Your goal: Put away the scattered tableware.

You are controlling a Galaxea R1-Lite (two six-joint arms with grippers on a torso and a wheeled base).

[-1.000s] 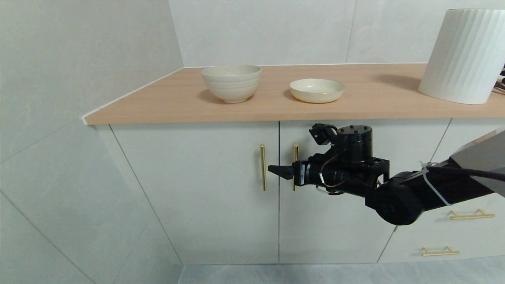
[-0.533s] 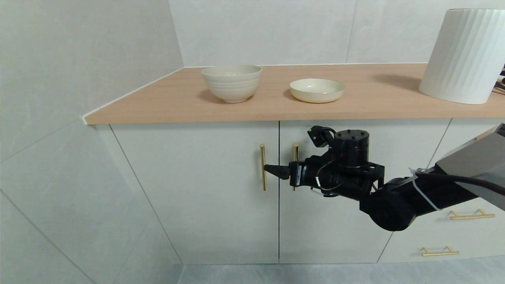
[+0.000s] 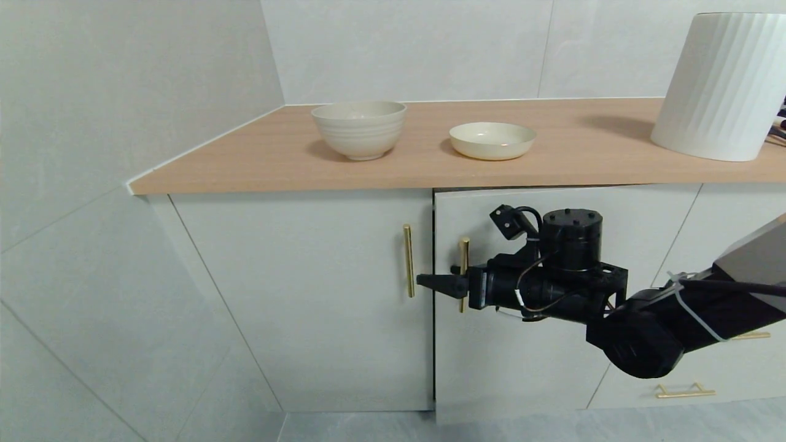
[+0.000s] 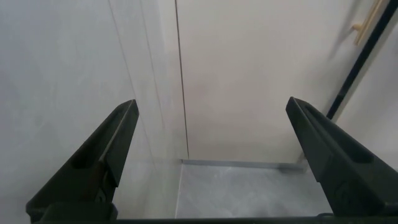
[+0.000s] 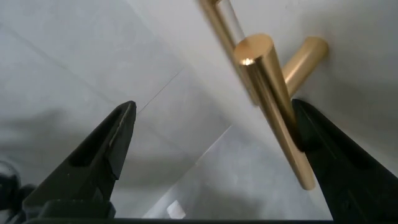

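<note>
A deep ribbed cream bowl [image 3: 359, 129] and a shallow cream dish [image 3: 492, 140] stand apart on the wooden counter [image 3: 583, 162]. Below them, my right gripper [image 3: 439, 283] sits at the gold bar handle [image 3: 464, 273] of the right cabinet door [image 3: 522, 368], which is ajar with a dark gap along its top and left edges. In the right wrist view the gripper [image 5: 212, 112] is open, and the handle [image 5: 270, 106] lies between the fingers, close to one finger [image 5: 336, 168]. My left gripper [image 4: 211, 106] is open and holds nothing, low before the cabinet front.
The left door is closed, its gold handle [image 3: 408, 260] just beside my right fingertips. A tall white ribbed container [image 3: 718, 86] stands at the counter's right end. Drawers with gold handles [image 3: 678, 390] lie to the right. A tiled wall closes the left side.
The right cabinet door has swung from closed to ajar. My right gripper first slid left, then came back toward me with the handle.
</note>
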